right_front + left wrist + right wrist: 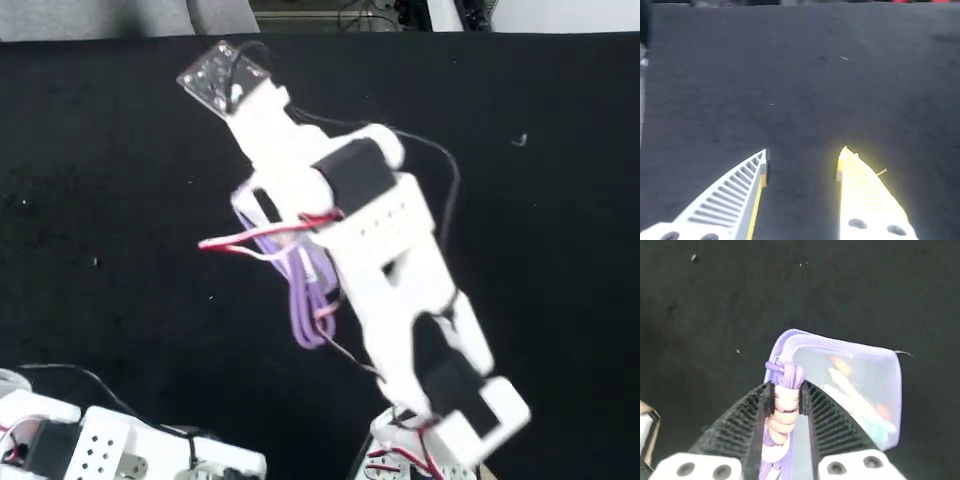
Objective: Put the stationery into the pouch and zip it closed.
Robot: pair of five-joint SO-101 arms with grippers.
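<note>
**Item 1 — left arm**: white, moving at the near left edge of the black cloth-covered table. Its left gripper, with one pale ribbed finger and one yellow finger, stands wide apart with nothing between the tips, above bare table.

**Item 2 — right arm**: white with black motor housings, stretched from the near edge out over the middle of the table. Purple strands hang beneath it.

**Item 3 — right gripper**: black ribbed fingers pinched tight on a plaited purple pull cord, which fills the narrow gap.

**Item 4 — translucent lilac mesh pouch**: flat, rectangular, with rounded corners. The pull cord joins it at one corner, where the zip slider sits. The body lies beyond the fingertips, and its long axis runs away from the gripped corner and off to one side of the claw's line. Whether it rests on the table or hangs free cannot be told.

**Item 5 — stationery**: orange, white and green pieces seen through the mesh, lying roughly along the pouch's length.

**Note:** the contents look stowed, and the slider at the corner suggests the zip is at an end of its run (full closure unconfirmed). The right arm holds the pouch while the left is well apart, so the pouch's far end is unbraced and would likely trail any pull on the cord.
</note>
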